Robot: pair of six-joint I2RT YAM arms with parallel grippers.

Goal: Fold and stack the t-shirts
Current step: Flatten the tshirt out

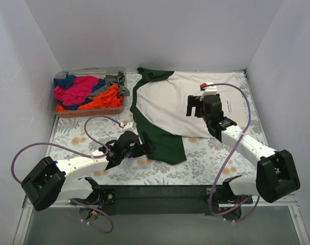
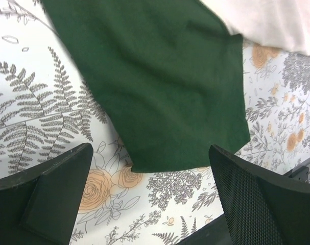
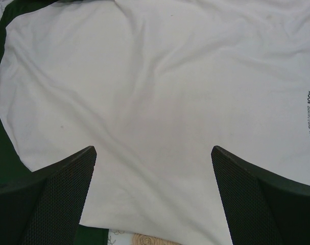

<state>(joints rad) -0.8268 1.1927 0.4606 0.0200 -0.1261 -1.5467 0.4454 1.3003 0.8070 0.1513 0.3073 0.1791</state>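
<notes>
Folding's barely begun: left gripper gapes over the cream t-shirt's green sleeve toward the near edge, right gripper also released. Next, pinch that sleeve.

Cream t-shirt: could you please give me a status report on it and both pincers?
Left pincer open over green sleeve. Right pincer open over cream t-shirt. Shirt lies spread, unfolded. Other tees piled in bin, apart.

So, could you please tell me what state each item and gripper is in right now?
Cream t-shirt: spread out on the table, unfolded.
Green sleeve: lying flat.
Clear bin: open-topped, filled.
Other t-shirts: crumpled inside the bin.
Left gripper: open, over the sleeve end.
Right gripper: open, over the cream body.
</notes>
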